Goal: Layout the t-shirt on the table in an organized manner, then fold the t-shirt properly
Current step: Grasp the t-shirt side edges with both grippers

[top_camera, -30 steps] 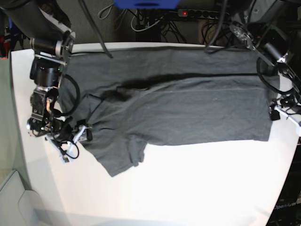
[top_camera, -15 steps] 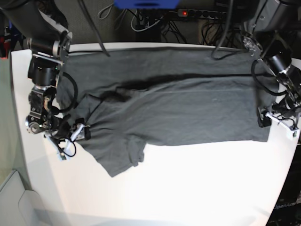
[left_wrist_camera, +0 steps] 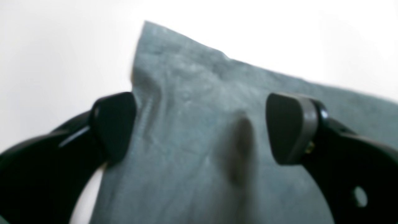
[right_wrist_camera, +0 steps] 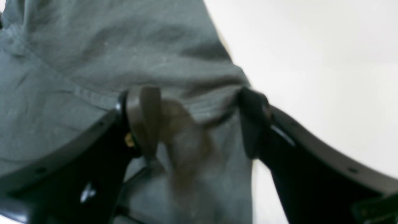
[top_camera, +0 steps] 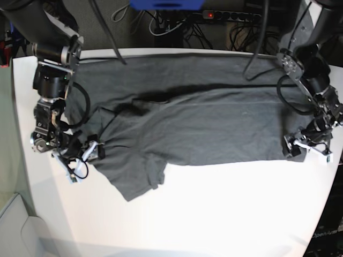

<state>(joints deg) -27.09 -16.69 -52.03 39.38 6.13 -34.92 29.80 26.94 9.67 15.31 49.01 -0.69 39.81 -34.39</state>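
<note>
Charcoal t-shirt (top_camera: 203, 118) lies across the white table (top_camera: 225, 214); my left gripper (left_wrist_camera: 199, 127) and right gripper (right_wrist_camera: 199, 121) gape wide over its edges at frame right and left.

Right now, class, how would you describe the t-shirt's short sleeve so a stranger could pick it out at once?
Start at the white table and find the dark grey t-shirt spread across its far half. The sleeve is the flap jutting toward the near edge, beside the right claw; unlike the straight hem elsewhere, it sticks out crumpled.
</note>
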